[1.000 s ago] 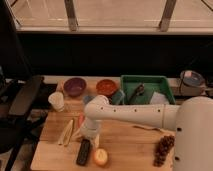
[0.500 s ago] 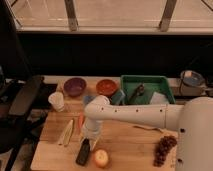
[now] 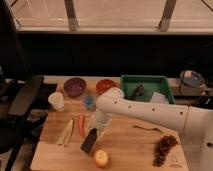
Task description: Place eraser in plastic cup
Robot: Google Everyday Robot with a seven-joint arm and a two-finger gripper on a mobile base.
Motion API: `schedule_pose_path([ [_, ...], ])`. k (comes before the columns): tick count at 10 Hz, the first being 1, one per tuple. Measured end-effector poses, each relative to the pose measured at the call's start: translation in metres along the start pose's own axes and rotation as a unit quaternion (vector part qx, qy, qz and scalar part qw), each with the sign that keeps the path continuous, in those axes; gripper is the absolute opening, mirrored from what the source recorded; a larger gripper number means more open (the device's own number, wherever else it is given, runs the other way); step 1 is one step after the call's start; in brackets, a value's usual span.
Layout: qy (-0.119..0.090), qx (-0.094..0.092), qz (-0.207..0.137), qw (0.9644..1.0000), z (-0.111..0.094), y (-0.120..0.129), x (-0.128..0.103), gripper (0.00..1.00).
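Note:
The black oblong eraser (image 3: 89, 141) hangs tilted just above the wooden table, its upper end in my gripper (image 3: 96, 131). The gripper is shut on the eraser and points down at the end of the white arm (image 3: 145, 112), which reaches in from the right. The small light-blue plastic cup (image 3: 89, 101) stands upright farther back, a little left of the arm's elbow, between the white cup and the orange bowl. The eraser is nearer the front of the table than the cup.
A white cup (image 3: 56, 101), purple bowl (image 3: 74, 86) and orange bowl (image 3: 105, 85) stand at the back. A green tray (image 3: 146, 88) is at the back right. A red chili (image 3: 81, 125), a yellow strip (image 3: 65, 132), a round yellow fruit (image 3: 101, 158) and grapes (image 3: 164, 147) lie on the table.
The eraser has risen off the table and moved slightly right and back with the gripper; it now hangs tilted instead of lying flat.

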Motion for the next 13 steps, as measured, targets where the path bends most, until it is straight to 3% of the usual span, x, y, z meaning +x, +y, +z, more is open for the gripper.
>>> schedule_pose_path([
  [4,0.036,0.056,0.025,0.9974,-0.06,-0.044,0.077,0.0],
  [5,0.041,0.063,0.026,0.9968,-0.069,-0.054,0.088,0.0],
  [10,0.043,0.067,0.027,0.9965,-0.073,-0.058,0.094,0.0],
  [13,0.048,0.081,0.019,0.9954,-0.081,-0.075,0.111,0.0],
])
